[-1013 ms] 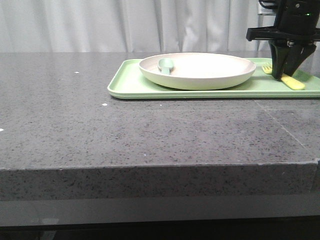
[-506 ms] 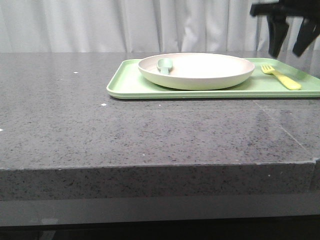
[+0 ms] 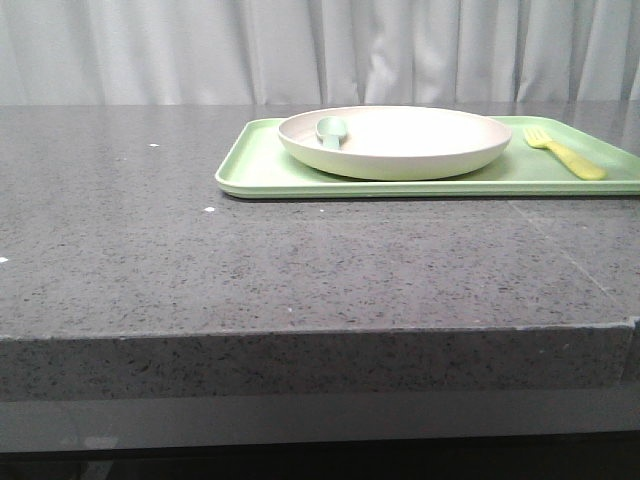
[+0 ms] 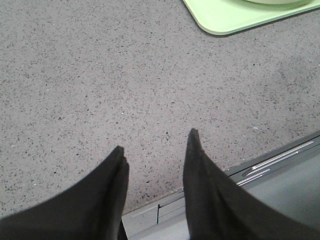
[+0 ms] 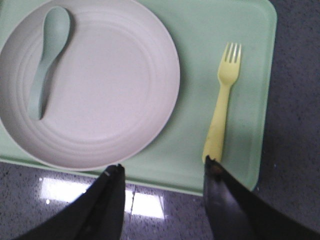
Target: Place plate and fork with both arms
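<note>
The cream-beige plate (image 3: pixel 395 141) rests on the light-green tray (image 3: pixel 260 172) at the back right of the table. The pale-yellow fork (image 3: pixel 565 153) lies on the tray to the right of the plate. In the right wrist view the plate (image 5: pixel 100 85) and the fork (image 5: pixel 222 102) lie well below my right gripper (image 5: pixel 163 166), which is open and empty, high above the tray's edge. My left gripper (image 4: pixel 156 141) is open and empty over bare table near its front edge. Neither gripper shows in the front view.
A pale grey-green spoon (image 3: pixel 329 130) lies in the plate, also seen in the right wrist view (image 5: pixel 49 55). A corner of the tray (image 4: pixel 235 17) shows in the left wrist view. The grey speckled table (image 3: pixel 250 260) has its front edge near the left gripper.
My right gripper let go of the fork on the tray, rose and went out of the front view. The fork stays on the tray.
</note>
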`<action>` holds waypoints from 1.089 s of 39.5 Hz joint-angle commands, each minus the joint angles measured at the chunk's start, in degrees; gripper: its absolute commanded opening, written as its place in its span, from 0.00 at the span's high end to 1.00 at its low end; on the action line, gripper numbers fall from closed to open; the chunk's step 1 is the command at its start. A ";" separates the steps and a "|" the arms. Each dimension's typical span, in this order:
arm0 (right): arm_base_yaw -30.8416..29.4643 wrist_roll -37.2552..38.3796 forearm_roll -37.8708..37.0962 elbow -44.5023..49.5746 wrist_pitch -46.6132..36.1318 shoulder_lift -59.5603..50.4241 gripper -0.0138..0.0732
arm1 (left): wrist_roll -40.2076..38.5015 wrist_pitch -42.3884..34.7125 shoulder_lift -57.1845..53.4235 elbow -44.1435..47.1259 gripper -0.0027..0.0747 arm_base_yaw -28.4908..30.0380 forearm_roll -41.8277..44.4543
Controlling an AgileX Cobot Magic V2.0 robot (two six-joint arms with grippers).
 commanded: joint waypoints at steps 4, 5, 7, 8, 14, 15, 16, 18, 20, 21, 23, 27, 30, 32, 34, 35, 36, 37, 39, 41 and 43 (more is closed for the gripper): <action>-0.18 -0.75 -2.23 10.47 -7.46 -11.57 0.39 | -0.22 -3.95 0.04 -1.59 0.63 0.14 -0.71; -0.18 -0.75 -2.56 12.48 -8.49 -13.08 0.39 | -0.22 -3.95 0.04 -1.59 0.63 0.14 -0.71; -0.29 -0.75 -3.34 15.40 -10.36 -15.28 0.39 | -0.22 -3.95 0.04 -1.59 0.63 0.14 -0.71; -0.46 -0.75 -3.64 17.20 -10.92 -16.73 0.39 | -0.22 -3.95 0.04 -1.59 0.63 0.14 -0.71; -0.84 -0.75 -4.58 25.09 -12.34 -23.69 0.39 | -0.22 -4.18 0.04 -1.59 0.63 0.14 -0.71; -0.84 -0.82 -4.76 26.60 -12.93 -25.13 0.39 | -0.22 -4.32 0.04 -1.59 0.63 0.14 -0.71; -0.84 -0.82 -4.85 27.35 -13.58 -25.88 0.39 | -0.22 -4.44 0.04 -1.59 0.63 0.14 -0.71; -0.84 -1.04 -4.84 30.40 -15.31 -29.04 0.39 | -0.22 -4.55 0.04 -1.59 0.63 0.14 -0.71; -0.84 -1.05 -4.84 32.60 -16.64 -31.48 0.39 | -0.22 -4.72 0.04 -1.59 0.63 0.14 -0.71; -0.84 -1.05 -4.84 33.99 -17.37 -33.11 0.39 | -0.22 -4.86 0.04 -1.59 0.63 0.14 -0.71; -0.84 -1.05 -4.84 36.33 -18.21 -35.88 0.39 | -0.22 -4.98 0.04 -1.59 0.63 0.14 -0.71; -0.84 -1.05 -4.84 40.38 -18.90 -40.76 0.39 | -0.22 -5.82 0.04 -1.59 0.63 0.14 -0.71; -0.84 -1.05 -4.84 43.36 -19.45 -44.12 0.39 | -0.22 -6.21 0.04 -1.59 0.63 0.14 -0.71; -0.84 -1.05 -4.84 45.46 -20.08 -46.53 0.39 | -0.22 -6.41 0.04 -1.59 0.63 0.14 -0.71; -0.84 -1.05 -4.84 47.68 -20.50 -49.12 0.39 | -0.22 -6.43 0.04 -1.59 0.63 0.14 -0.71; -0.84 -1.05 -4.84 48.48 -20.67 -50.06 0.39 | -0.22 -6.43 0.04 -1.59 0.63 0.14 -0.71; -0.84 -1.05 -4.84 49.26 -20.87 -50.94 0.39 | -0.22 -6.43 0.04 -1.59 0.63 0.14 -0.71; -0.84 -1.05 -4.84 50.27 -21.09 -52.06 0.39 | -0.22 -6.43 0.04 -1.59 0.63 0.14 -0.71; -0.84 -1.05 -4.84 51.82 -21.56 -53.80 0.39 | -0.22 -6.43 0.04 -1.59 0.63 0.14 -0.71; -0.84 -1.05 -4.84 53.37 -22.24 -55.24 0.39 | -0.22 -6.43 0.04 -1.59 0.63 0.14 -0.71; -0.84 -1.05 -4.84 54.52 -23.02 -56.59 0.39 | -0.22 -6.43 0.04 -1.59 0.63 0.14 -0.71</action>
